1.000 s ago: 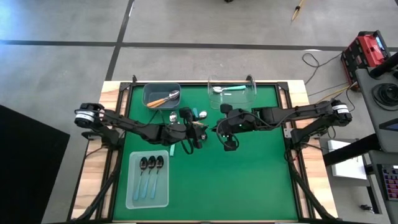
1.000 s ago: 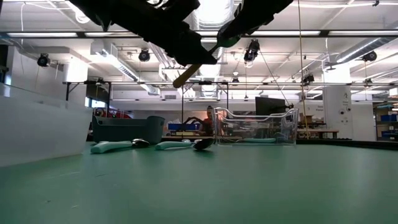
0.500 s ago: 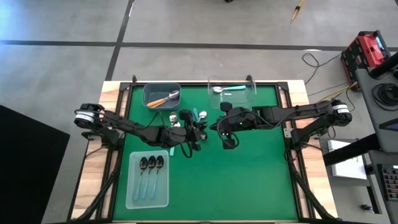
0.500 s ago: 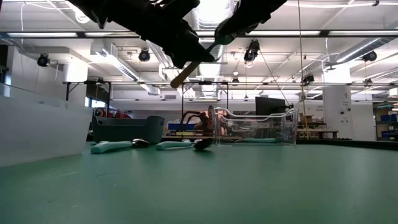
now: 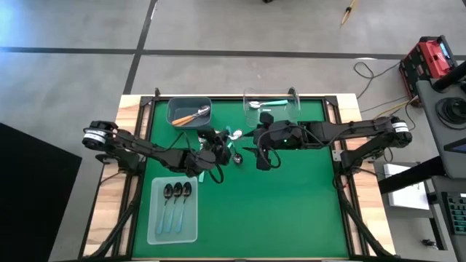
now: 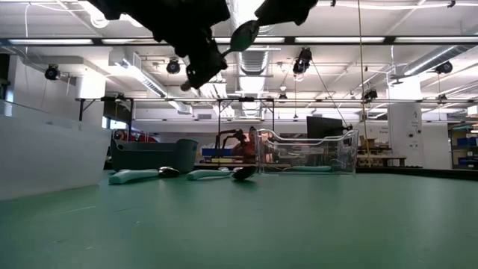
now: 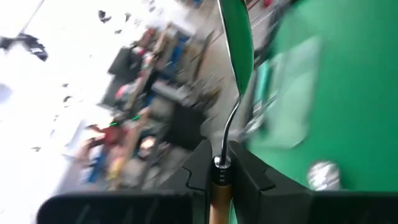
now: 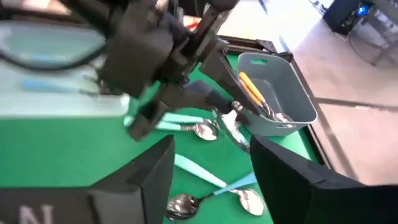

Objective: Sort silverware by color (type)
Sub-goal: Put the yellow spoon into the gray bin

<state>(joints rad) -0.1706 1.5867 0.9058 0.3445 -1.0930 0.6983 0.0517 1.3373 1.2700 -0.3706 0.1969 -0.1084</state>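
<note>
Dark-bowled spoons (image 5: 177,198), three, lie parallel in the tray (image 5: 154,231); left hand (image 5: 216,154) clamps one orange-handled spoon (image 7: 225,140), right hand (image 5: 263,156) apart.

Green surface (image 5: 291,204) with wooden border. Grey bin (image 5: 189,110) at far edge, left of centre. Clear bin (image 5: 272,107) beside it, at far edge. Translucent tray (image 5: 172,209) near-left. Red case (image 5: 429,58) on floor, right of surface.

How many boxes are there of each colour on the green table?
Grey plastic bin: 1
Clear see-through plastic bin: 1
Pale frosted shallow tray: 1
Total: 3
</note>
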